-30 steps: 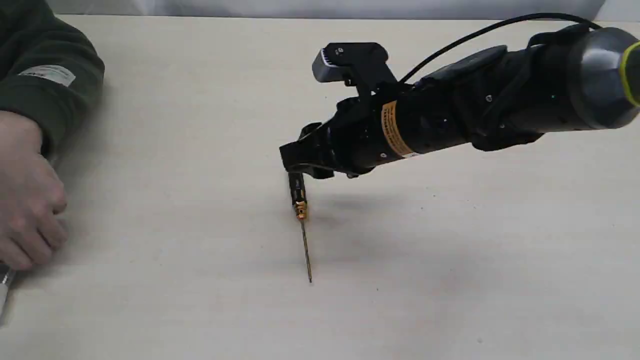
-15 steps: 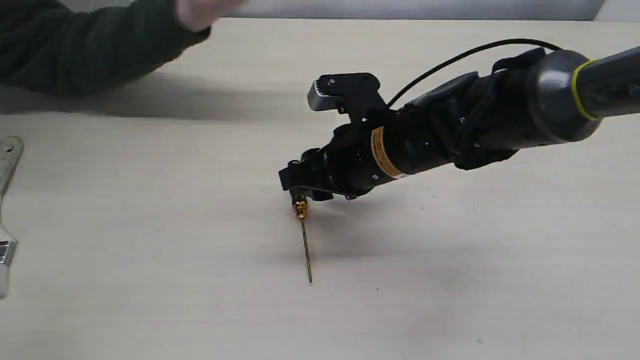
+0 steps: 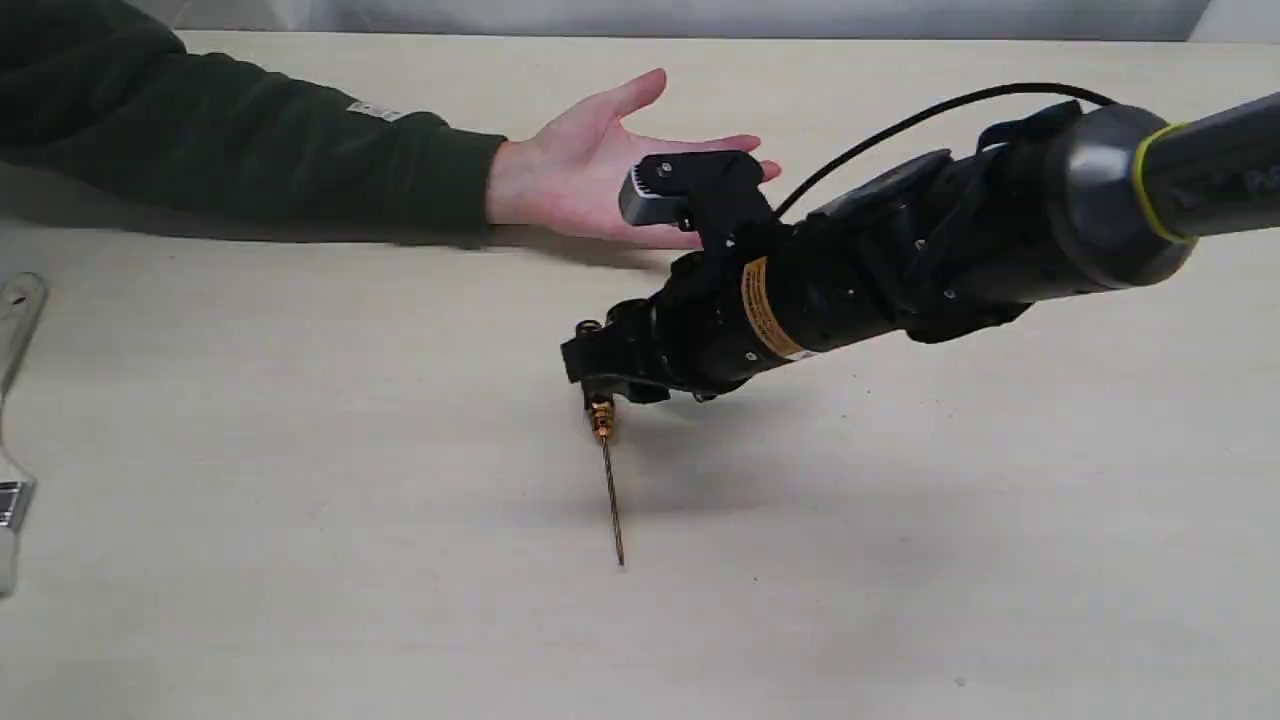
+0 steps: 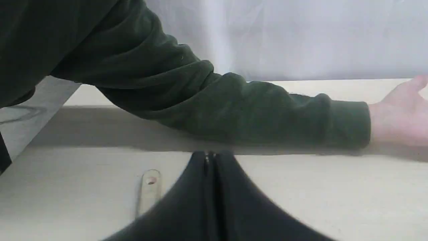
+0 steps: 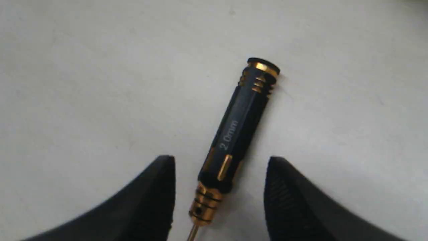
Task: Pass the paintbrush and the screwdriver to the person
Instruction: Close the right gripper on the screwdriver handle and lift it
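Screwdriver [image 5: 234,134] lies flat between the spread fingers of your right gripper [image 5: 219,162], touching neither; in the exterior view its shaft points toward 6 o'clock.

My right arm [image 3: 900,270] reaches in from 3 o'clock, wrist pitched down, right hand [image 5: 219,164] spread wide. My left hand [image 4: 210,155] is pressed closed.

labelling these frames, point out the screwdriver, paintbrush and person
screwdriver [image 5: 234,134], right wrist view, black handle
paintbrush [image 3: 16,322], exterior view, wooden handle
person [image 3: 582,170], exterior view, open palm
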Controlling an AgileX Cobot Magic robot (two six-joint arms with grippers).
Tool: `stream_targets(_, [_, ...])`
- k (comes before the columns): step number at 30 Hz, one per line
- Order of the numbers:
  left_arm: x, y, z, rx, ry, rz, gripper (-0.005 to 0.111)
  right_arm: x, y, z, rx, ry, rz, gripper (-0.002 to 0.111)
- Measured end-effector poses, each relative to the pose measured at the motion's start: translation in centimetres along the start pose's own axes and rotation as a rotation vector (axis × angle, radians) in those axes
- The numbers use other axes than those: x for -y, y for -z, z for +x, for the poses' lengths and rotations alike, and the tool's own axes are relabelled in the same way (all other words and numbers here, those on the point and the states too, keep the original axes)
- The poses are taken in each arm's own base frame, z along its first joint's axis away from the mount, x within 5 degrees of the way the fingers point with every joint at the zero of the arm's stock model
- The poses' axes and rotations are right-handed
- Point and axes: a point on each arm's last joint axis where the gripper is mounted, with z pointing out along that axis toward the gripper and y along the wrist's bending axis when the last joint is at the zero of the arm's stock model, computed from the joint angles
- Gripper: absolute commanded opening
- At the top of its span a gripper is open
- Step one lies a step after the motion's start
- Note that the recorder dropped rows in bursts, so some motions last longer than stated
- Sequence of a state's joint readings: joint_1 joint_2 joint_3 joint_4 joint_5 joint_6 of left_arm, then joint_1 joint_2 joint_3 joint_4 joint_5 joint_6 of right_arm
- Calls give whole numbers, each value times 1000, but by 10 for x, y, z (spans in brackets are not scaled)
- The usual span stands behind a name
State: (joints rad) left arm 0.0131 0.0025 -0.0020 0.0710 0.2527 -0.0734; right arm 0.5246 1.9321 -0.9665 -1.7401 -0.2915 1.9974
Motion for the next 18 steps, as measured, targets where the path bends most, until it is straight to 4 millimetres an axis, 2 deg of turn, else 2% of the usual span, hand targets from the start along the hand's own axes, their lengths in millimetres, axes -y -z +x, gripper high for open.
stream_targets(5, [0, 0, 0, 0, 0, 0, 0, 0, 0, 0, 2, -2, 4, 45])
stream_targets(14, [0, 0, 0, 0, 0, 0, 0, -3, 1, -13, 37, -21, -6, 45])
stream_targets(18, [0, 0, 0, 0, 0, 0, 0, 0, -9, -12, 21, -34, -4, 45])
